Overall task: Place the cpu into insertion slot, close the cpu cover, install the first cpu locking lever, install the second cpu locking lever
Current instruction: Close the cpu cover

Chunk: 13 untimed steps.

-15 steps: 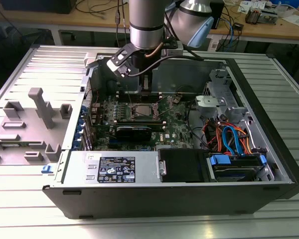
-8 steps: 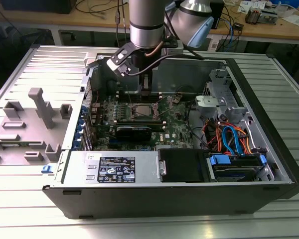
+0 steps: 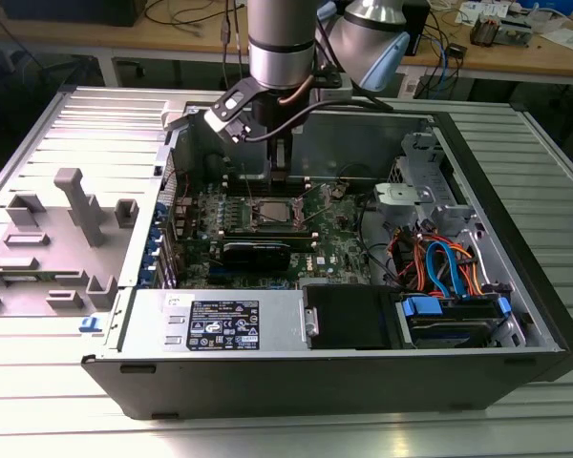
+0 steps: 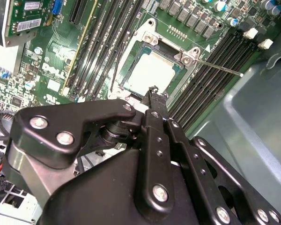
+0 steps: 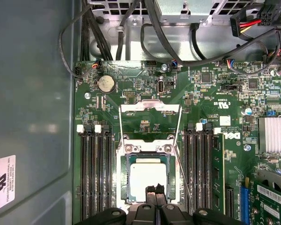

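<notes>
Black sheet metal is forming the open computer case [image 3: 267, 382], which is lying on its side on a ribbed grey table [image 3: 38, 401] in the exterior view. From above, the arm [image 3: 280, 43] is reaching straight down into the case, and its gripper [image 3: 280, 172] is hanging just over the insertion slot [image 3: 252, 214] on the green motherboard [image 3: 339, 239]. Orange and blue cables [image 3: 439, 262] are bunching toward the exterior view's right, and grey plastic fixtures [image 3: 76, 205] are standing on the table toward its left.

In the second wrist view the cpu [image 4: 150, 70] is lying flat inside the insertion slot [image 4: 141, 36], its pale metal top facing up. The gripper [image 4: 153, 91] is hovering at the chip's near edge with its 2 fingers pressed together. Whether the tips are touching the cpu I cannot tell. A thin locking lever [image 4: 220, 67] is sticking out from 1 corner of the socket across the long black memory slots [image 4: 105, 42].

In the first wrist view the cpu [image 5: 147, 176] is sitting in the insertion slot [image 5: 125, 178], between 2 banks of memory slots [image 5: 96, 173]. The cpu cover [image 5: 150, 108] is standing open, swung back off the socket, with green board showing through its window. The locking lever [image 5: 183, 178] is running just beside the socket. The fingertips [image 5: 150, 191] are meeting over the chip's edge.
</notes>
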### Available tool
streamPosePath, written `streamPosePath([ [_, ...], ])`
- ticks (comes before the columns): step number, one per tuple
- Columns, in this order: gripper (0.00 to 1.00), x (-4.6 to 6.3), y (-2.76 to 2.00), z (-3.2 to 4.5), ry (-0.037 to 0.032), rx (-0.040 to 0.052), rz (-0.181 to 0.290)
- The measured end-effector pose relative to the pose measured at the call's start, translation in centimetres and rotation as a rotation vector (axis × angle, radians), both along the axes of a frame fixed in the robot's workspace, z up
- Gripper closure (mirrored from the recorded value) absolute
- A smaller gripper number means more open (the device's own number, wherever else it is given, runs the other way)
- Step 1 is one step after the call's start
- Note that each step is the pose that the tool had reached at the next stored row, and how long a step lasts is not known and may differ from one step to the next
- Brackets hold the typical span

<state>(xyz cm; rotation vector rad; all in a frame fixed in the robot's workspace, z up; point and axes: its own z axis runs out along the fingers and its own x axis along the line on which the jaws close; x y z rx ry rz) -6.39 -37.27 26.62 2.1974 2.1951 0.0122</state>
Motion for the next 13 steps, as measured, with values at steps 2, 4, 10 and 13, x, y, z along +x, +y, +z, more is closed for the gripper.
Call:
streamPosePath([
  [2, 0.89, 0.0, 0.0, 0.17, -0.0001, 0.0, 0.0],
  [4, 0.89, 0.05, 0.01, 0.23, -0.0002, 0.0003, 0.0],
  [10, 0.89, 0.81, 0.0, 0.25, 0.0005, 0.0001, 0.0],
  [13, 0.89, 0.81, 0.0, 0.25, 0.0006, -0.0002, 0.0],
])
